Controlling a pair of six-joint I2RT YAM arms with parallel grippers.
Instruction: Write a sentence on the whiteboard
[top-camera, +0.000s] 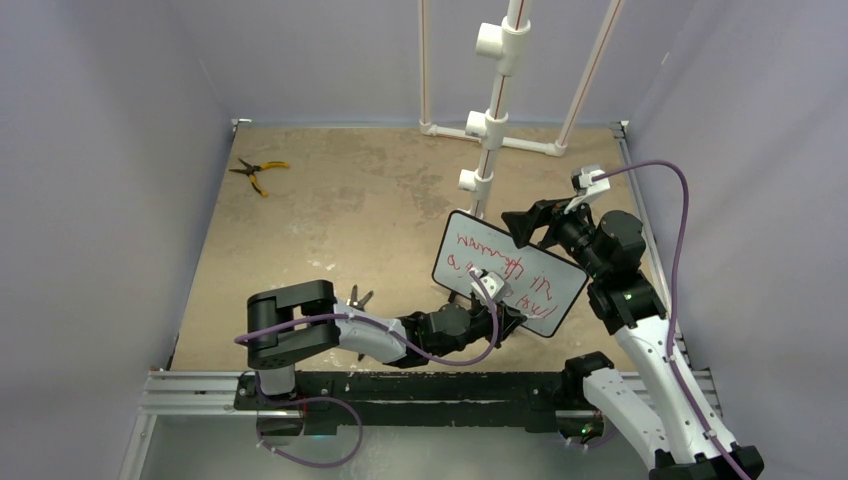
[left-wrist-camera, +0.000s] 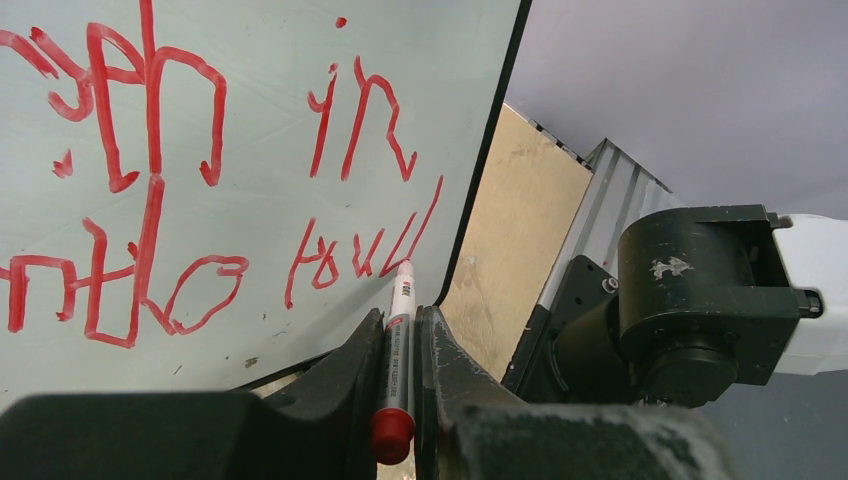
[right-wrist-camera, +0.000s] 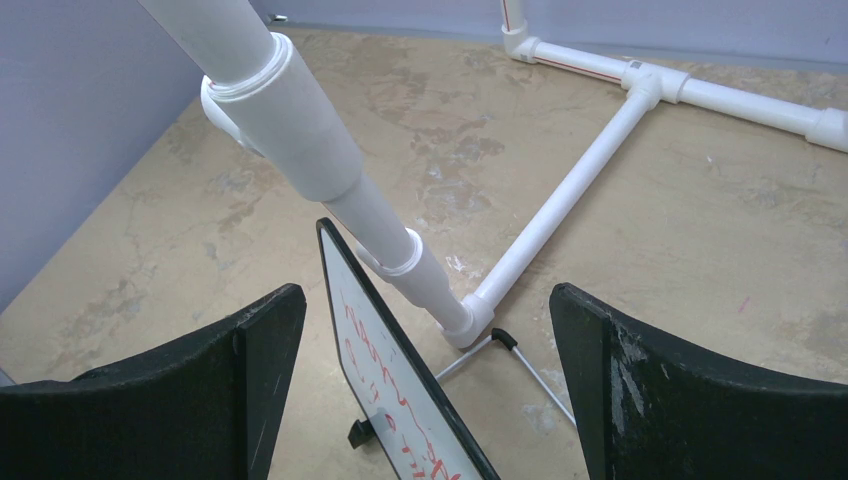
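The whiteboard (top-camera: 545, 290) stands tilted at centre right, propped on its wire stand in front of a white pipe post. Two lines of the red sentence (top-camera: 497, 262) cross its face. My left gripper (top-camera: 487, 288) is shut on a red-capped marker (left-wrist-camera: 399, 330). The marker's tip rests on the whiteboard (left-wrist-camera: 260, 90) just under the last red strokes of the sentence (left-wrist-camera: 150, 170), near the board's right edge. My right gripper (top-camera: 532, 224) hangs open above the middle of the board's upper edge. In the right wrist view the whiteboard (right-wrist-camera: 392, 385) stands edge-on between the wide jaws of the right gripper (right-wrist-camera: 425, 300), touching neither finger.
A white PVC pipe frame (top-camera: 492, 125) rises behind the board, its base tee (right-wrist-camera: 590, 170) on the tan table. The board's wire stand leg (right-wrist-camera: 535, 370) juts out behind it. Yellow-handled pliers (top-camera: 258, 172) lie far left. A small dark tool (top-camera: 358, 297) sits by my left arm.
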